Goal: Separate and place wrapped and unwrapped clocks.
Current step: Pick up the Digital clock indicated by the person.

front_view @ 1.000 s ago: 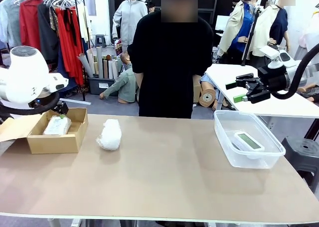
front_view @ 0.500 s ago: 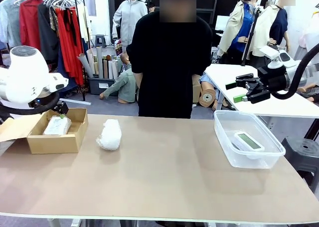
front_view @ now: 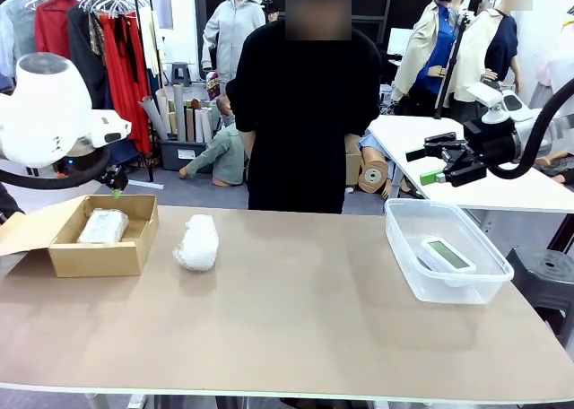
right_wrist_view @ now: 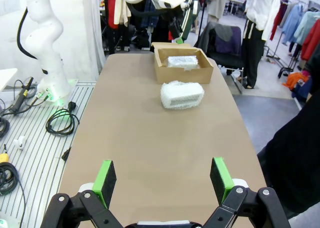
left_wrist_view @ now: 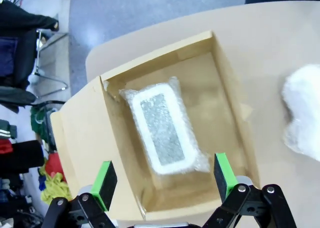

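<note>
One wrapped clock (front_view: 103,226) lies inside the open cardboard box (front_view: 99,258) at the table's left. My left gripper (front_view: 117,187) hangs open just above the box's far edge. The left wrist view looks straight down at that wrapped clock (left_wrist_view: 165,133) in the box (left_wrist_view: 160,50), with the left gripper (left_wrist_view: 164,175) open and nothing between its pads. A second bubble-wrap bundle (front_view: 197,241) rests on the table right of the box. The bare white clock (front_view: 447,255) lies in the clear plastic bin (front_view: 457,288) at the right. My right gripper (front_view: 423,164) is open above and behind the bin.
A person in black (front_view: 305,113) stands at the far side of the table, hands out of sight. From the right wrist, the open right gripper (right_wrist_view: 162,178) looks along the table toward the bundle (right_wrist_view: 181,94) and the box (right_wrist_view: 182,75). A white side table (front_view: 502,189) stands behind the bin.
My left arm has lifted up and away from the cardboard box, its gripper still open. The right arm, the clocks and the person have stayed put.
</note>
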Motion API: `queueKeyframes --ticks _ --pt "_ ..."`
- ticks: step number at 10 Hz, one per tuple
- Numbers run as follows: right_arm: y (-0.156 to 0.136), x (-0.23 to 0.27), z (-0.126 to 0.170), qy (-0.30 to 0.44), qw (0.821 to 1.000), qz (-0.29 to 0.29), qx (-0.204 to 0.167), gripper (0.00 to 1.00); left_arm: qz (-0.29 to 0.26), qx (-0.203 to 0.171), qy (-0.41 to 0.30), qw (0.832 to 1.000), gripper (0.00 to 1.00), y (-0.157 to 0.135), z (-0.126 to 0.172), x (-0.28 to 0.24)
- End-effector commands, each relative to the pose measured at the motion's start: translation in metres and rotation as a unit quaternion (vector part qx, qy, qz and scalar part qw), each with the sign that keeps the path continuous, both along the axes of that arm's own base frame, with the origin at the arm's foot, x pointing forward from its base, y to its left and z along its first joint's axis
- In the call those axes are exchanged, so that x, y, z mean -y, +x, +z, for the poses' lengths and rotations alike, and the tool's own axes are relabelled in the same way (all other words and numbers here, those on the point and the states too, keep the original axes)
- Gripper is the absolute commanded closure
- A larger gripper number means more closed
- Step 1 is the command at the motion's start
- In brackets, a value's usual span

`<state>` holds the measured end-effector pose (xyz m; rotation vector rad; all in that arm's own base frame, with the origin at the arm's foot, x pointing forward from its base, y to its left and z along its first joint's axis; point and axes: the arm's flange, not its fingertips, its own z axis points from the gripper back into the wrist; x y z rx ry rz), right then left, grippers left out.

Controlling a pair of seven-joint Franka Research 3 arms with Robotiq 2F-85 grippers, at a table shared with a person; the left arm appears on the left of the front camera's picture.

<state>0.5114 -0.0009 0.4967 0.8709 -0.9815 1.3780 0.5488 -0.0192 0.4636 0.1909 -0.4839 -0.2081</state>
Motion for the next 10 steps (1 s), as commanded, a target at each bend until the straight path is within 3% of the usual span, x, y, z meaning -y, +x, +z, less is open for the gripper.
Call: queueKeyframes --ticks 1,2,3,4,5,7,9,10 --pt "-0.001 0.0 0.002 0.0 1.0 0.001 0.002 0.0 -0.051 0.002 0.001 0.999 0.0 -0.035 0.015 0.01" --pt "-0.001 0.0 0.002 0.0 1.0 0.001 0.002 0.0 -0.132 -0.003 -0.01 0.991 0.0 -0.047 0.024 0.009" --pt "-0.001 0.0 0.002 0.0 1.0 0.001 0.002 0.0 -0.209 -0.035 -0.058 0.976 0.0 -0.057 0.036 0.005" --pt "-0.001 0.0 0.002 0.0 1.0 0.001 0.002 0.0 -0.243 -0.065 -0.093 0.963 0.0 -0.062 0.048 -0.001" --pt "-0.001 0.0 0.002 0.0 1.0 0.001 0.002 0.0 -0.297 -0.12 -0.114 0.94 0.0 -0.067 0.064 -0.008" --pt "-0.001 0.0 0.002 0.0 1.0 0.001 0.002 0.0 -0.375 -0.173 -0.138 0.9 0.0 -0.068 0.086 -0.022" --pt "-0.001 0.0 0.002 0.0 1.0 0.001 0.002 0.0 -0.463 -0.161 -0.162 0.856 0.0 -0.058 0.096 -0.045" --pt "-0.001 0.0 0.002 0.0 1.0 0.001 0.002 0.0 -0.515 -0.129 -0.162 0.832 0.0 -0.054 0.096 -0.05"
